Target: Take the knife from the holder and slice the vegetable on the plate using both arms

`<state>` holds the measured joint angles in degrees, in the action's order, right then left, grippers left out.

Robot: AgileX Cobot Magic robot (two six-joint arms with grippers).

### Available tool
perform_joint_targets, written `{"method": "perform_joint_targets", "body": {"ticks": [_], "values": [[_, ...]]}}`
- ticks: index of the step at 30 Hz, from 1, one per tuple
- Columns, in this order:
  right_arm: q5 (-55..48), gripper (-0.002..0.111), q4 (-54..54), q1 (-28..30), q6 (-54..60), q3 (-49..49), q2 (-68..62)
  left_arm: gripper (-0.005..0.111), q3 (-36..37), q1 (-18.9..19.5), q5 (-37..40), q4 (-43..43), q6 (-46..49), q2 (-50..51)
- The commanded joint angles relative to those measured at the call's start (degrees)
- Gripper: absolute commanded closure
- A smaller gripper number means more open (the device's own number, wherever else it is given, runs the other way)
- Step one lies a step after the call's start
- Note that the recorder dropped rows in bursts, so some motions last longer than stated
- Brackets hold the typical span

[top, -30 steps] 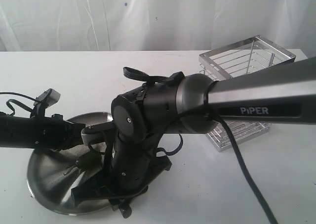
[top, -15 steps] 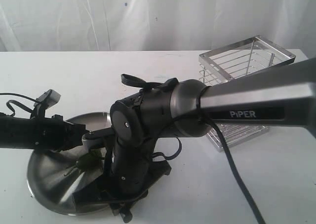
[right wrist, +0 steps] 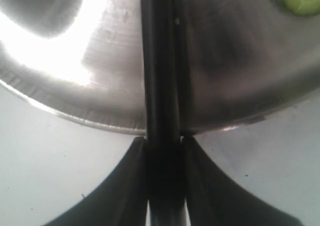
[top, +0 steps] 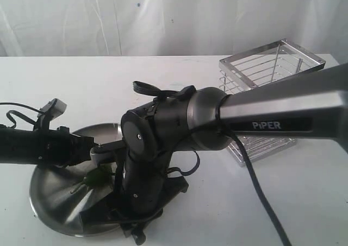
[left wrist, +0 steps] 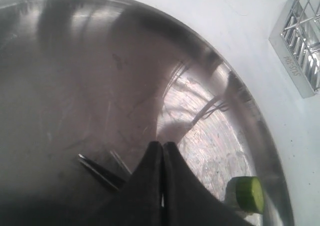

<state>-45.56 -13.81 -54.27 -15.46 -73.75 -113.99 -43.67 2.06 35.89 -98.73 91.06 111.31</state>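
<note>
one knife [right wrist: 161, 86] tight between right fingers [right wrist: 125, 186], lengthwise over plate [right wrist: 225, 76]; left fingers [left wrist: 147, 178] together, empty

"PiPER" in white on the right arm [top: 283, 105]

Right arm [top: 272, 113], left arm [top: 38, 146] over plate [top: 50, 194]; vegetable [top: 98, 176] on plate; holder [top: 303, 52] behind.

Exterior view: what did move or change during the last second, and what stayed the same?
The right arm swung slightly to the left of the view, then stopped. The right hand stayed shut on the knife over the rim of the plate. Nothing was taken or released. The left hand stayed shut over the plate, near the vegetable. The holder did not move.
</note>
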Motion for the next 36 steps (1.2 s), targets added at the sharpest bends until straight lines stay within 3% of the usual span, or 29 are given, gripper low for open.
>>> {"method": "perform_joint_targets", "body": {"ticks": [1, 36], "values": [[-0.73, 0.108, 0.32, 0.06, -0.85, 0.18, -0.58, 0.107, -0.31, -0.01, 1.2, -1.21, 0.23, -2.33], [-2.02, 0.108, 0.17, 0.06, -0.73, 0.18, -0.33, 0.107, -0.29, -0.16, -0.7, -1.04, 0.33, -2.04]]}}
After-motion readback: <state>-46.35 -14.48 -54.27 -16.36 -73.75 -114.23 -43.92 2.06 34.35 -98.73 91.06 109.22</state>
